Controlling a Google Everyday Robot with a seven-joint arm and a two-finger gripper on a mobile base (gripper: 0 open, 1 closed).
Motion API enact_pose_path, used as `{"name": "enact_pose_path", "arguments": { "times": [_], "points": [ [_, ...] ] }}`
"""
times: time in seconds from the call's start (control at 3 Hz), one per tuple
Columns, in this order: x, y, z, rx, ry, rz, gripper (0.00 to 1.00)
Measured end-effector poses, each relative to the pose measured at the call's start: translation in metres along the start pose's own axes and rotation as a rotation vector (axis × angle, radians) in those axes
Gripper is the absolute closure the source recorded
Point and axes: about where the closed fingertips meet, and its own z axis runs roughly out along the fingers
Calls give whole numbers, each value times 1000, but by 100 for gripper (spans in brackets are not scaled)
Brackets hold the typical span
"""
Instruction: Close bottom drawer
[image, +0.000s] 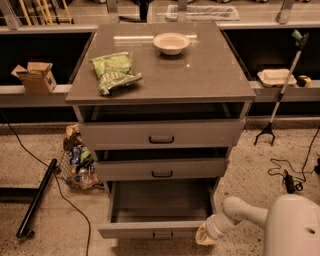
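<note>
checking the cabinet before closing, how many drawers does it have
3: top drawer, middle drawer below it, bottom drawer lowest and pulled far out. The gripper is by its front's right end.

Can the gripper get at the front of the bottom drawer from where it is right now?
Probably yes: the gripper sits low, right beside the front right corner of the pulled-out bottom drawer, with nothing visible between them.

You've got a grey cabinet top (210, 75) carrying 2 things: green snack bag (114, 72) at front-left, white bowl (171, 43) at rear centre, well apart. On the speckled floor (250, 160): wire basket of rubbish (77, 167) just beside the cabinet's left side, black pole (37, 197) lying further left, black cable w/ plug (288, 180) on the right, reacher-grabber (280, 97) standing claw-down near it. Gripper (206, 235) sits low over the floor by the cabinet's front-right corner.
</note>
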Motion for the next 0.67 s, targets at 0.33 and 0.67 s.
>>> {"name": "enact_pose_path", "arguments": {
  "times": [0.33, 0.67],
  "points": [
    [0, 0, 0, 0, 0, 0, 63],
    [0, 0, 0, 0, 0, 0, 39]
  ]
}}
